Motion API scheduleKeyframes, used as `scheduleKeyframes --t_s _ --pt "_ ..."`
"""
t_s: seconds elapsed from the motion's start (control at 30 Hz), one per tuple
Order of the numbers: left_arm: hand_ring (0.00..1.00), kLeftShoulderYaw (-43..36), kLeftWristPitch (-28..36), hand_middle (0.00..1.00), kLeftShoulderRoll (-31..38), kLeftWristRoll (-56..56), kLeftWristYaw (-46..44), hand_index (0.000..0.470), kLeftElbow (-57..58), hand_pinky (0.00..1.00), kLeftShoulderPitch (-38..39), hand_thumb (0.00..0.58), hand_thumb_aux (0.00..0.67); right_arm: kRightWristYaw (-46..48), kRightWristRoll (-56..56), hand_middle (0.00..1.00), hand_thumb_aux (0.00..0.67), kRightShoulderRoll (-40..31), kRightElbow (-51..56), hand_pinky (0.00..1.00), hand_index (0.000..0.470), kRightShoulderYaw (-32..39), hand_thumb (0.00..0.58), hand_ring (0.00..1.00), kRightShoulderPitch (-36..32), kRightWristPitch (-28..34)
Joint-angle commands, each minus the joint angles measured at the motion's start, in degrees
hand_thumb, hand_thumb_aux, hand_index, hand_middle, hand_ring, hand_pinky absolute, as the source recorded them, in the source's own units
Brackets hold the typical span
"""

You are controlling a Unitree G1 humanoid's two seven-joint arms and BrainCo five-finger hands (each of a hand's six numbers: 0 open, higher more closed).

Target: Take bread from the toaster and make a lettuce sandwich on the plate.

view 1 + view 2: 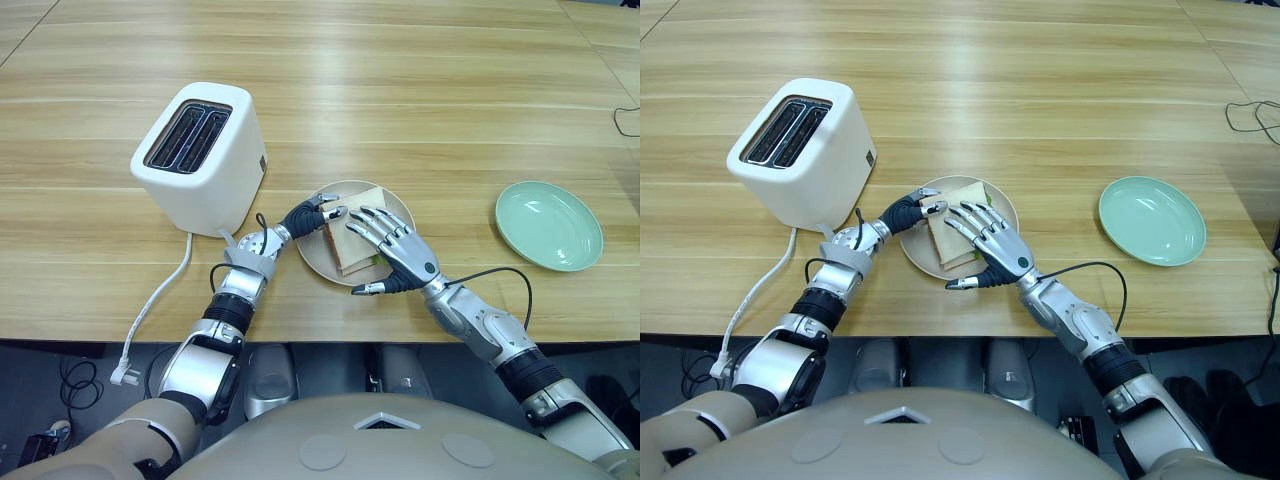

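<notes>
Right robot hand [400, 250] open over sandwich [364, 203]; left robot hand [303, 217] at its edge, grip unclear.

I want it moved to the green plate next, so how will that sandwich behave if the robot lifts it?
Probably light and soft: the sandwich is sliced bread, so a hard squeeze could dent it. The slices look loosely stacked, with lettuce showing at the near edge, so they may slide apart or drop the leaf unless gripped top and bottom.
</notes>
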Motion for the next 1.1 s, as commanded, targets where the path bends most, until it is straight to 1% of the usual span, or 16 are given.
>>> scheduleKeyframes --t_s 0.03,0.3,0.33,0.37,0.4,0.43,0.47,0.5,0.53,0.57,0.6,0.63,0.67,0.77,0.9,1.1 --pt "1.0 -1.0 0.1 1.0 -0.4 2.5 1.5 0.46 5.3 1.0 -0.5 0.58 0.67 2.7 -0.4 0.0 0.0 -0.4 4.3 0.0 0.0 2.2 0.0 0.0 -0.4 0.9" --pt "1.0 -0.9 -3.1 1.0 0.1 6.7 7.8 0.46 11.1 1.0 -3.7 0.58 0.67 6.9 0.6 0.0 0.0 -0.1 11.2 0.0 0.0 5.1 0.0 0.0 -1.5 2.0" --pt "1.0 -1.1 -3.8 1.0 0.4 7.8 9.5 0.422 11.7 1.0 -4.2 0.576 0.615 7.4 0.8 0.0 0.0 -0.1 11.9 0.0 0.0 5.5 0.0 0.0 -1.5 2.0" --pt "1.0 -1.3 -4.5 1.0 0.7 9.1 11.6 0.422 12.3 1.0 -4.8 0.576 0.615 7.6 0.9 0.0 0.0 -0.1 12.4 0.0 0.0 5.8 0.0 0.0 -1.6 2.0" --pt "0.96 -1.5 -5.2 0.96 1.2 10.5 14.0 0.263 12.8 0.96 -5.4 0.474 0.384 7.8 1.2 0.0 0.0 -0.1 12.7 0.0 0.0 6.0 0.0 0.0 -1.7 2.0" --pt "0.86 -1.9 -6.3 0.86 1.7 12.1 16.7 0.157 13.1 0.86 -5.9 0.328 0.229 8.1 1.3 0.0 0.0 -0.2 12.9 0.0 0.0 6.3 0.0 0.0 -1.8 2.0" --pt "0.86 -2.0 -7.1 0.86 2.1 13.1 18.7 0.157 13.2 0.86 -6.4 0.328 0.229 8.2 1.5 0.0 0.0 -0.2 13.1 0.0 0.0 6.5 0.0 0.0 -1.8 2.0" --pt "0.67 -2.0 -7.9 0.67 2.5 13.7 20.3 0.0 13.1 0.67 -6.8 0.0 0.0 8.3 1.6 0.0 0.0 -0.3 13.4 0.0 0.0 6.7 0.0 0.0 -2.0 2.0" --pt "0.29 -1.7 -8.8 0.29 2.5 13.6 21.1 0.0 12.9 0.29 -7.1 0.0 0.0 8.3 1.7 0.0 0.0 -0.4 13.5 0.0 0.0 6.8 0.0 0.0 -2.0 2.0" --pt "0.2 -0.6 -9.4 0.2 2.2 11.9 20.2 0.0 12.6 0.2 -7.4 0.0 0.0 8.3 1.9 0.0 0.0 -0.4 13.6 0.0 0.0 6.9 0.0 0.0 -2.1 2.0" --pt "0.2 0.5 -9.7 0.2 1.9 10.3 19.3 0.0 12.4 0.2 -7.7 0.0 0.0 8.3 1.9 0.0 0.0 -0.5 13.8 0.0 0.0 7.0 0.0 0.0 -2.2 2.0" --pt "0.05 1.2 -10.0 0.05 1.8 9.5 19.0 0.0 12.4 0.05 -8.1 0.0 0.0 8.3 2.0 0.0 0.0 -0.6 13.9 0.0 0.0 7.1 0.0 0.0 -2.2 2.0" --pt "0.0 1.6 -10.6 0.0 2.2 9.6 20.0 0.0 12.4 0.0 -8.6 0.0 0.0 8.3 2.1 0.0 0.0 -0.6 14.0 0.0 0.0 7.2 0.0 0.0 -2.3 2.0" --pt "0.0 3.0 -12.0 0.0 3.0 9.3 22.3 0.0 12.3 0.0 -9.9 0.0 0.0 8.3 2.5 0.0 0.0 -0.8 14.2 0.0 0.0 7.5 0.0 0.0 -2.4 2.0" --pt "0.0 7.0 -14.2 0.0 3.2 7.0 26.0 0.0 10.8 0.0 -11.0 0.0 0.0 8.6 3.0 0.0 0.0 -0.9 14.9 0.0 0.0 7.8 0.0 0.0 -2.8 1.9" --pt "0.0 8.7 -18.6 0.0 3.0 5.9 27.7 0.0 5.9 0.0 -9.6 0.0 0.0 8.2 3.2 0.0 0.0 -0.7 15.7 0.0 0.0 8.0 0.0 0.0 -3.1 2.1"
